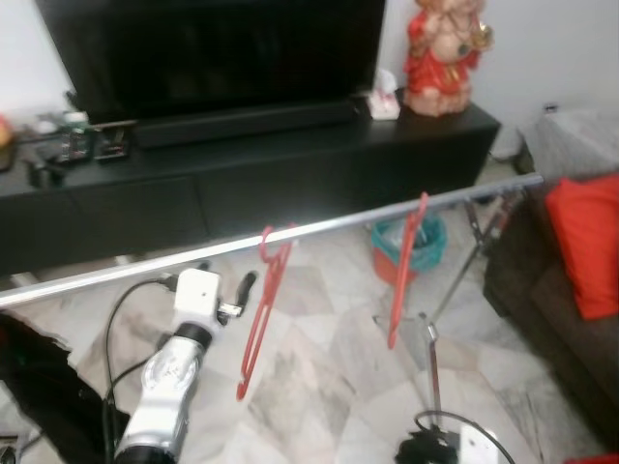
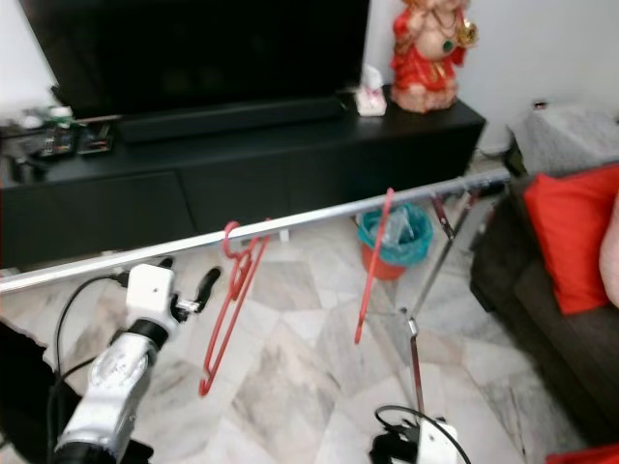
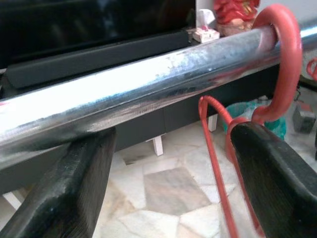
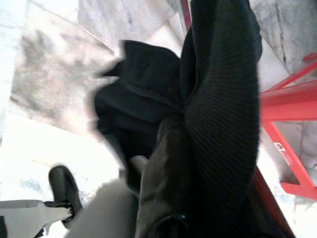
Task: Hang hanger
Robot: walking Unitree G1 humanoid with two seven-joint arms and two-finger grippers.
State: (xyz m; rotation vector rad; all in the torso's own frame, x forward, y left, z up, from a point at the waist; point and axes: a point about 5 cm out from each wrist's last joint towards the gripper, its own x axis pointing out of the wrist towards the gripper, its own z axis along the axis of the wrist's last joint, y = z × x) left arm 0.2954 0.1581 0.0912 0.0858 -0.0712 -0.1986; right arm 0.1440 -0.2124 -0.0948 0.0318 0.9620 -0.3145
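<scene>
A silver rail [image 1: 338, 224] runs across in front of me, rising toward the right. Two red hangers hang from it by their hooks: one left of the middle [image 1: 259, 319], the other further right [image 1: 406, 261]. My left gripper [image 1: 227, 275] is raised just below the rail, immediately left of the nearer hanger. In the left wrist view its fingers [image 3: 74, 188] stand open under the rail [image 3: 124, 94], and the red hook [image 3: 287, 49] curls over the bar beside one finger. Nothing is between them. My right gripper [image 1: 426, 449] hangs low over the floor.
Behind the rail stands a long black TV cabinet [image 1: 290, 164] with a TV [image 1: 213, 48] and a red statue [image 1: 445, 53]. A teal bin [image 1: 411, 246] sits on the marble floor. A dark sofa with a red cushion [image 1: 585, 242] is at the right. The rack's leg [image 1: 432, 367] stands ahead.
</scene>
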